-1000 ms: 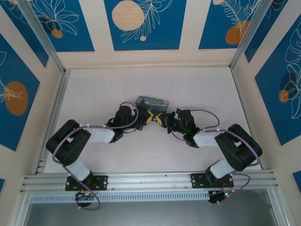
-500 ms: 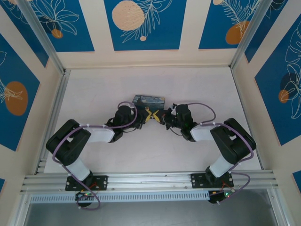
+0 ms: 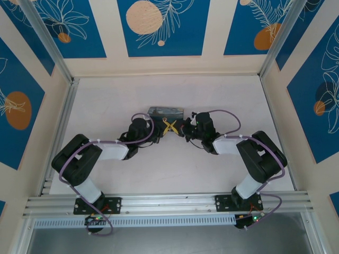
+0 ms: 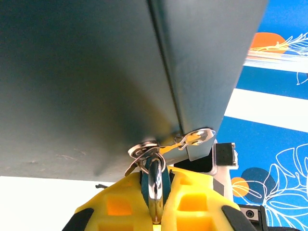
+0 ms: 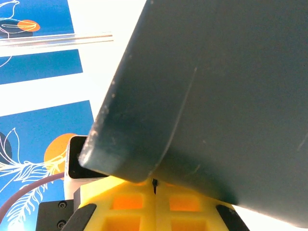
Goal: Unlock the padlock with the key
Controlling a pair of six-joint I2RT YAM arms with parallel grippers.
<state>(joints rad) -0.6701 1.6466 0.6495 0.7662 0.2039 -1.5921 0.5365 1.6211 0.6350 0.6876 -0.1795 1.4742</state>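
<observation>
In the left wrist view my left gripper is shut on a thin shiny metal piece, most likely the key. It is squeezed edge-on between the yellow fingers. A small ring with a key hangs at it, and a second grey key lies just right of it under the tin. My right gripper is shut, with a thin dark sliver at the fingertip seam that I cannot identify. From above, the left gripper and the right gripper meet tip to tip below the tin.
The dark-blue painted tin sits tilted just behind both grippers, and its dark underside hangs over the fingers in both wrist views. The white table is walled by aluminium rails and patterned panels. Purple cables loop over both arms.
My right gripper has moved left and farther back, closing up on the left gripper. The tin has shifted slightly back and tilted. The left arm has barely moved.
</observation>
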